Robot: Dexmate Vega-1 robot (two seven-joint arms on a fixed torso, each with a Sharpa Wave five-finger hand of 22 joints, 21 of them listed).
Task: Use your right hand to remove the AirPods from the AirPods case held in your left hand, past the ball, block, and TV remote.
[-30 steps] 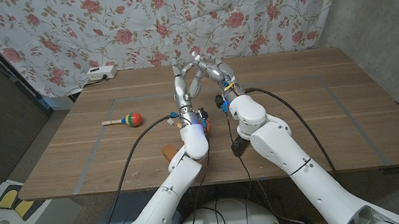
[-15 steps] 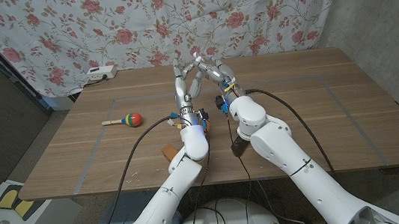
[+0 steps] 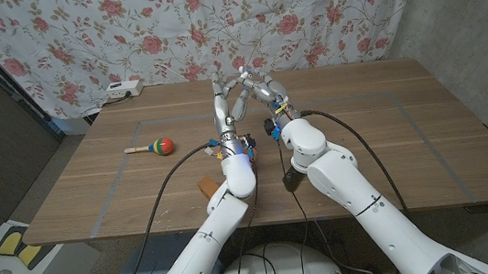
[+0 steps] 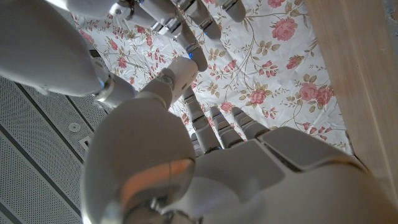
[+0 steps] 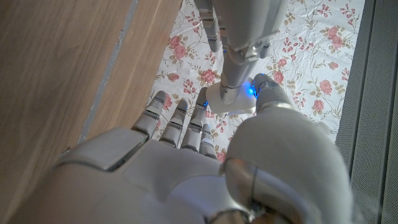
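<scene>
Meeting at the upper centre of the head view, the left robot hand (image 3: 223, 102) and the right robot hand (image 3: 260, 87) stand raised above the wooden tabletop (image 3: 363, 133), fingertips close together. In the right wrist view, the left robot hand (image 5: 239, 37) pinches a white AirPods case (image 5: 229, 98) with a blue light on it, seen at the upper centre of that frame against the floral curtain (image 5: 311, 56). The right robot hand (image 5: 205, 162) is at the case, its thumb tip just beside the blue light; whether it grips anything cannot be determined. The AirPods themselves cannot be made out.

A maraca (image 3: 155, 146) with a red, green and yellow head lies on the tabletop at left centre of the head view, well apart from both hands. A white power strip (image 3: 122, 89) sits at the tabletop's far left edge.
</scene>
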